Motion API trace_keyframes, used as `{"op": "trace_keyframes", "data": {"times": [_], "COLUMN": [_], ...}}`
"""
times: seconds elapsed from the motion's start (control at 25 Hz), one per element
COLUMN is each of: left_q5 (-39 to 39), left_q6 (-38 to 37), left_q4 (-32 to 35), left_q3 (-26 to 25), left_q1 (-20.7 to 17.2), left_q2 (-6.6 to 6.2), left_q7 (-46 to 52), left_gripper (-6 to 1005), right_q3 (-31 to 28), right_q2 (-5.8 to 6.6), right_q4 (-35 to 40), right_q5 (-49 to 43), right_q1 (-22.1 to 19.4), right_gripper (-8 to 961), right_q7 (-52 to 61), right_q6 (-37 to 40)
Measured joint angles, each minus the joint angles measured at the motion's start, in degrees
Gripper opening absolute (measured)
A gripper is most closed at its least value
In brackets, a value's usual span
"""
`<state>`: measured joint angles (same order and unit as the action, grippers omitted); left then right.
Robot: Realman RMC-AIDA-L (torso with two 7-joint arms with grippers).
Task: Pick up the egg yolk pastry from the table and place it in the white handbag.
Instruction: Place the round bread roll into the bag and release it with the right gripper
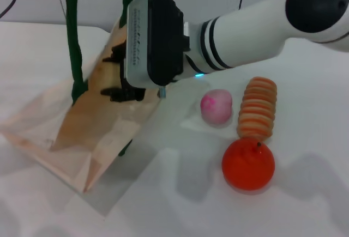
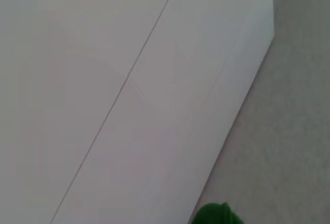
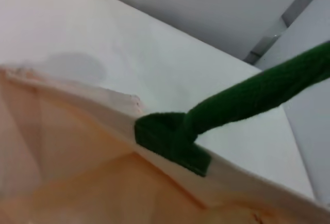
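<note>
Hovering: right gripper (image 1: pixel 121 79) over white handbag (image 1: pixel 82 139) mouth; finger state unclear; pastry's whereabouts unclear.

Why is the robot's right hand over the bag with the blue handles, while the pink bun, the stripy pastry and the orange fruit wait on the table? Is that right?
Nearly. The handles are dark green, not blue; the head view shows it, and so does the right wrist view. The rest holds: the right gripper is over the white handbag, and the pink bun, stripy pastry and orange fruit sit on the table.

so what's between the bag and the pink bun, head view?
Bare table at surface level; above it the right end effector reaches over to the bag from beside the bun.
</note>
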<state>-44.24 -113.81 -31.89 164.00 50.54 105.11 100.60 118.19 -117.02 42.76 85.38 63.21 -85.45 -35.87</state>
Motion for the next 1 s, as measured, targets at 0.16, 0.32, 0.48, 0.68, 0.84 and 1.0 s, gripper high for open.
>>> {"op": "trace_keyframes", "data": {"times": [0.16, 0.32, 0.48, 0.68, 0.84, 1.0], "left_q5": [-0.9, -2.1, -2.1, -2.3, -4.2, -7.1], "left_q6": [0.0, 0.1, 0.4, 1.0, 2.3, 3.8], "left_q4": [0.0, 0.0, 0.0, -0.1, -0.1, -0.2], "left_q3": [0.0, 0.0, 0.0, -0.2, -0.1, -0.1], "left_q1": [-0.2, -0.8, -1.3, -2.4, -4.2, -6.3], "left_q2": [0.0, -0.15, -0.17, -0.18, -0.18, -0.15], "left_q7": [0.0, 0.0, -0.1, -0.2, -0.5, -0.8], "left_gripper": [137, 137, 137, 137, 137, 137], "right_q3": [2.3, 2.8, 2.8, 2.9, 2.7, 1.5], "right_q2": [-0.07, -0.13, -0.2, -0.12, 0.21, 0.67], "right_q4": [-0.9, -0.7, -0.3, 1.6, 3.9, 6.0], "right_q5": [3.2, 4.0, 4.0, 4.1, 4.0, 3.1], "right_q1": [0.7, 0.8, 0.4, -1.0, -2.8, -5.8], "right_gripper": [588, 587, 586, 612, 771, 858], "right_q7": [-2.5, -4.0, -4.1, -3.7, -3.6, -3.1], "right_q6": [4.4, 5.0, 5.3, 5.4, 5.3, 5.4]}}
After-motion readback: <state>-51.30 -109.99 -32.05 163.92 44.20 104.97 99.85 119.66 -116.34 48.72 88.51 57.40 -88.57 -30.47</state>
